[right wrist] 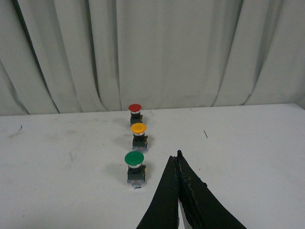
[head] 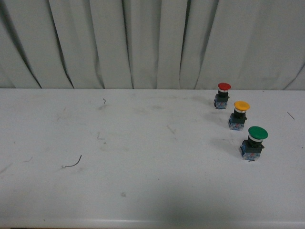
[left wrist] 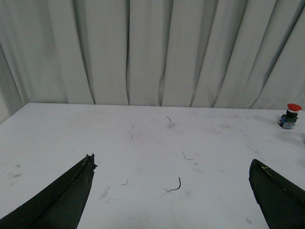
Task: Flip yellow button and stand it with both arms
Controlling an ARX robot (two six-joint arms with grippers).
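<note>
Ahead of the closed, empty right gripper (right wrist: 178,160), the small yellow-capped push-button on a blue block base (right wrist: 138,135) stands cap-up between red-capped (right wrist: 135,113) and green-capped (right wrist: 134,167) switches; left gripper (left wrist: 171,167) wide open, empty, well apart; approach squarely to avoid neighbours.

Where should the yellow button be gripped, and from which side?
Probably by the dark collar under the cap of the yellow button, which stands cap up. Red button and green button flank it front and back, so close the right pincer across its left-right sides.
</note>
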